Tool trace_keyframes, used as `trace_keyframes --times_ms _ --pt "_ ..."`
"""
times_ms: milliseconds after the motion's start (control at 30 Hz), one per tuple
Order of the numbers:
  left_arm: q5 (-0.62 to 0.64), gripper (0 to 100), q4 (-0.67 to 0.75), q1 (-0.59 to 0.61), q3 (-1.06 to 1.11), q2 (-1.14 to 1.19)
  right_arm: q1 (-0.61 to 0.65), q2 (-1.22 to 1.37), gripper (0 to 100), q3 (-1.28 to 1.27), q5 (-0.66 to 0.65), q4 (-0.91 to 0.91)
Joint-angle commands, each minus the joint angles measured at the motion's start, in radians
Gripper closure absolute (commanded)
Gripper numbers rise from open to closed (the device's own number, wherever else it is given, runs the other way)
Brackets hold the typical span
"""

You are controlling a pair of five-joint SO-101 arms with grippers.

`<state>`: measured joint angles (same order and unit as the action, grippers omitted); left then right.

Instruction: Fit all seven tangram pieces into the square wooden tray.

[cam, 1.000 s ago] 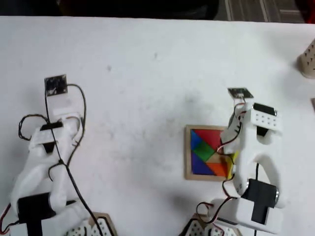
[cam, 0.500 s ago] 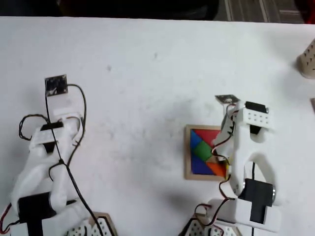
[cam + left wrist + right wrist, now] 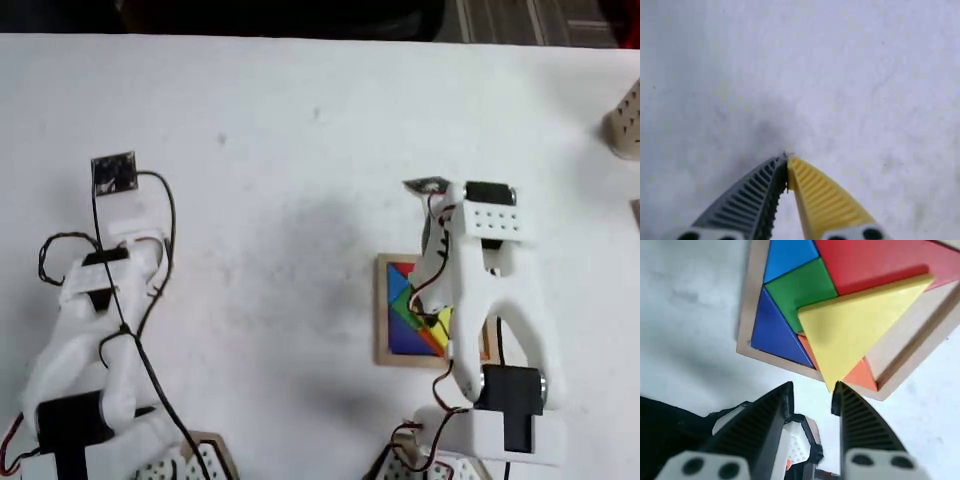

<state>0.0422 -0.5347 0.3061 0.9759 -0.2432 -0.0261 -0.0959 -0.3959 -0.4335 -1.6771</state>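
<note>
The square wooden tray [image 3: 381, 312] lies right of the table's middle, half hidden under my right arm [image 3: 487, 290]. In the right wrist view the tray [image 3: 748, 315] holds red [image 3: 865, 260], light blue [image 3: 787, 255], green [image 3: 800, 287], dark blue [image 3: 774, 332] and orange [image 3: 861, 376] pieces. A yellow triangle [image 3: 855, 330] lies askew on top of them, one corner jutting over the tray's rim. My right gripper [image 3: 812, 388] stands open just off that corner, nothing clamped. My left gripper [image 3: 787, 159] is shut and empty over bare white table at the left.
A pale perforated object [image 3: 625, 125] stands at the table's right edge. The left arm [image 3: 95, 300] with its loose black cables sits at the front left. Both arm bases line the front edge. Wide bare table stretches behind and between the arms.
My right arm has swung leftward over the tray, now covering more of it. The left arm has not moved.
</note>
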Motion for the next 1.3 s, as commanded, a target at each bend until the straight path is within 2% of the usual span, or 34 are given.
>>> trace_keyframes --times_ms 0,133,367,500,667,833,933,1033,1133,1267 --pt "-0.011 98 0.028 0.015 -0.029 0.001 -0.044 -0.076 88.1 0.054 0.003 -0.035" --pt "-0.011 98 0.026 -0.005 -0.028 0.001 -0.143 -0.147 98.0 0.025 0.003 -0.027" --pt "-0.011 98 0.008 -0.131 -0.002 -0.008 -0.315 -0.275 98.1 -0.098 0.0 0.028" --pt "-0.011 98 -0.008 -0.223 0.002 -0.013 -0.466 -0.343 98.1 -0.157 -0.133 0.085" --pt "-0.011 98 -0.176 -0.423 0.003 -0.16 -0.7 -0.369 97.8 -0.164 -0.245 0.193" --pt "-0.002 98 -0.261 -0.733 0.003 -0.335 -0.909 -0.367 97.7 -0.167 -0.307 0.348" --pt "0.009 98 -0.236 -0.909 -0.017 -0.346 -1.032 -0.367 97.7 -0.172 -0.322 0.45" --pt "0.132 98 -0.117 -1.021 -0.029 -0.266 -1.122 -0.367 97.7 -0.213 -0.322 0.576" --pt "0.236 98 -0.012 -1.078 -0.083 -0.13 -1.178 -0.367 97.7 -0.276 -0.322 0.693" --pt "0.239 98 0.012 -1.122 -0.187 0.039 -1.222 -0.367 97.7 -0.341 -0.322 0.808"
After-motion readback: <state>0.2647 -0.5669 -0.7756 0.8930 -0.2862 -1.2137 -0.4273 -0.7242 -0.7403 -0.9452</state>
